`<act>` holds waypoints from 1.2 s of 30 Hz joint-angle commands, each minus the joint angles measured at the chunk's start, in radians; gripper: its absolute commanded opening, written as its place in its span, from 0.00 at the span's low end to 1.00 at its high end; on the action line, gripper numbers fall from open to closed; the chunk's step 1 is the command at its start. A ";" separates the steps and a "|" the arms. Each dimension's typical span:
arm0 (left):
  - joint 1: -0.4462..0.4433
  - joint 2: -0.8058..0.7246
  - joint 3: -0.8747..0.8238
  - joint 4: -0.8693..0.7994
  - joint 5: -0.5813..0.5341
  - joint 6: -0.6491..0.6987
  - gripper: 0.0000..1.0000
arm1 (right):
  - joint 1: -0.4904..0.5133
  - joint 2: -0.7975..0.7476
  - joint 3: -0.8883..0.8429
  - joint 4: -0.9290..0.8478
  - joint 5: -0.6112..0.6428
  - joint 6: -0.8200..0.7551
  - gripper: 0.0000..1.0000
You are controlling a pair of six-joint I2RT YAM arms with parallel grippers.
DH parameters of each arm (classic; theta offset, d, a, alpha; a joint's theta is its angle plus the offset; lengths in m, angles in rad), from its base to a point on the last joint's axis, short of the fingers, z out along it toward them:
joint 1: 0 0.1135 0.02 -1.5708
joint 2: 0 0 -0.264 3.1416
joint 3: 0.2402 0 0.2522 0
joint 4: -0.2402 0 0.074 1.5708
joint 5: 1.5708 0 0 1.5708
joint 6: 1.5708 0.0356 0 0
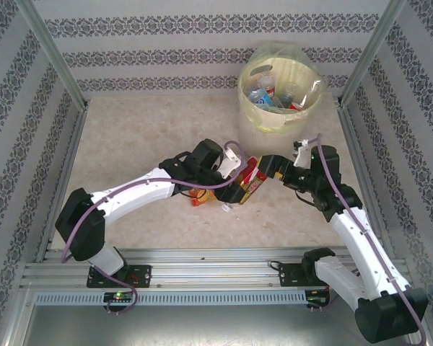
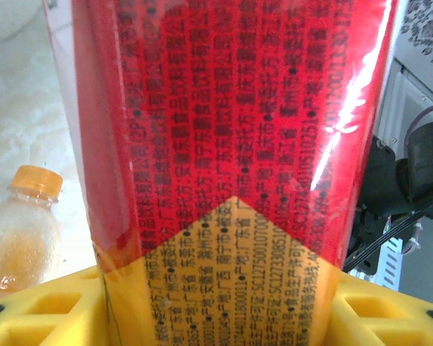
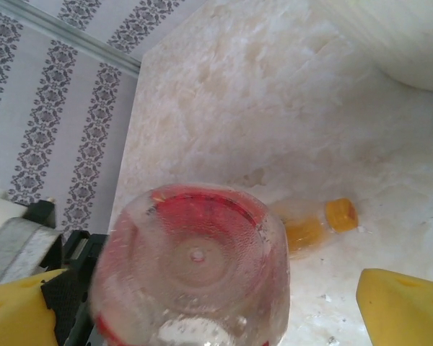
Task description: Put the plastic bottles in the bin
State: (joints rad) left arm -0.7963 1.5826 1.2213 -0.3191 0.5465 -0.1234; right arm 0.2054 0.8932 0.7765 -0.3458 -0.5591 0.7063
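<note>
The left pincer (image 1: 237,164) is clamping its yellow fingers (image 2: 43,306) on a red-and-yellow-labelled bottle (image 2: 231,144) at the middle of the worktop (image 1: 130,137). The right pincer (image 1: 285,167) is standing wide apart, its own fingers flanking that bottle's clear base without touching it. An orange bottle (image 3: 314,227) with an orange cap is lying on its side on the worktop just beside them, while the cream bin (image 1: 254,119) is sitting at the far edge, close behind them, with several bottles (image 1: 270,95) lying inside its clear bag.
</note>
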 commanded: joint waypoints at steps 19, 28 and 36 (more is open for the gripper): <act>0.008 -0.032 -0.026 0.137 0.017 -0.041 0.71 | 0.064 0.081 -0.023 0.226 -0.029 0.118 0.60; 0.030 -0.098 -0.022 0.134 0.043 -0.020 1.00 | 0.064 0.066 0.163 0.029 0.076 -0.063 0.59; 0.106 -0.201 -0.023 0.120 0.052 0.033 1.00 | 0.047 0.092 0.470 -0.166 0.225 -0.271 0.59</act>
State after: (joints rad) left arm -0.7021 1.4227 1.2007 -0.2306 0.5835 -0.1493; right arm 0.2588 0.9764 1.1469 -0.4335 -0.4221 0.5484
